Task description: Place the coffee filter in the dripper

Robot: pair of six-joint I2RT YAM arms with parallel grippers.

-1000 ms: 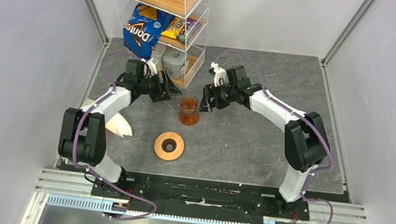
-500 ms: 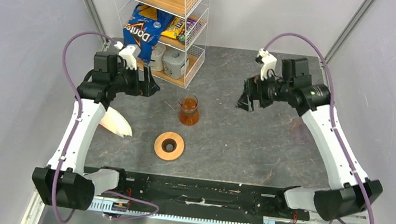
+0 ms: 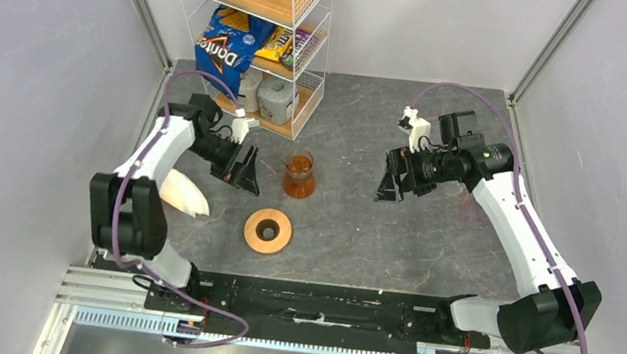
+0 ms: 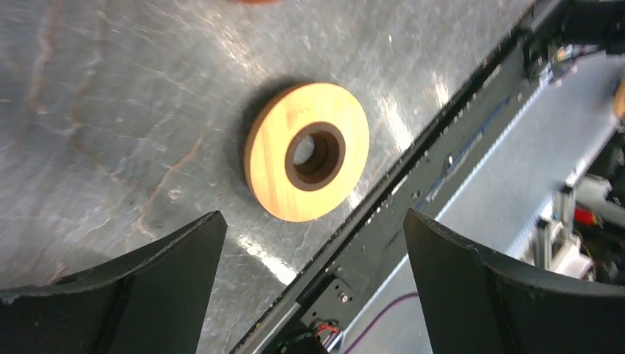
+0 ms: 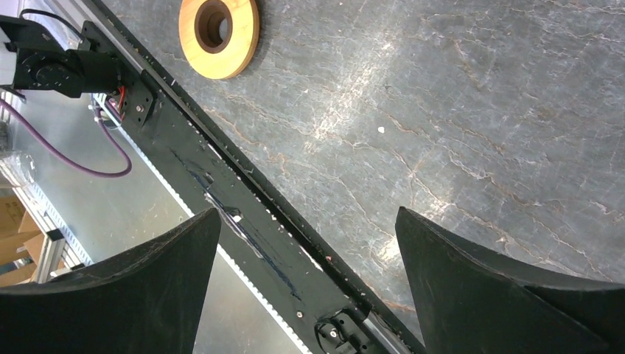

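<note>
The dripper (image 3: 268,230) is an orange-brown ring with a dark centre hole, and it stands on the grey table near the front. It also shows in the left wrist view (image 4: 307,151) and the right wrist view (image 5: 219,33). The coffee filter is out of view as a single sheet. My left gripper (image 3: 243,173) (image 4: 313,217) hangs open and empty just behind and left of the dripper. My right gripper (image 3: 390,181) (image 5: 307,214) is open and empty too, off to the right over bare table.
A glass beaker of amber liquid (image 3: 298,175) stands behind the dripper, between the two grippers. A cream-white pile of filters (image 3: 183,193) lies at the left. A wire shelf rack (image 3: 259,37) with snack bags stands at the back left. The black base rail (image 3: 313,306) runs along the near edge.
Both grippers have drawn away from the beaker and opened wide. The left then swung back down towards the dripper, and the right settled higher up at the right.
</note>
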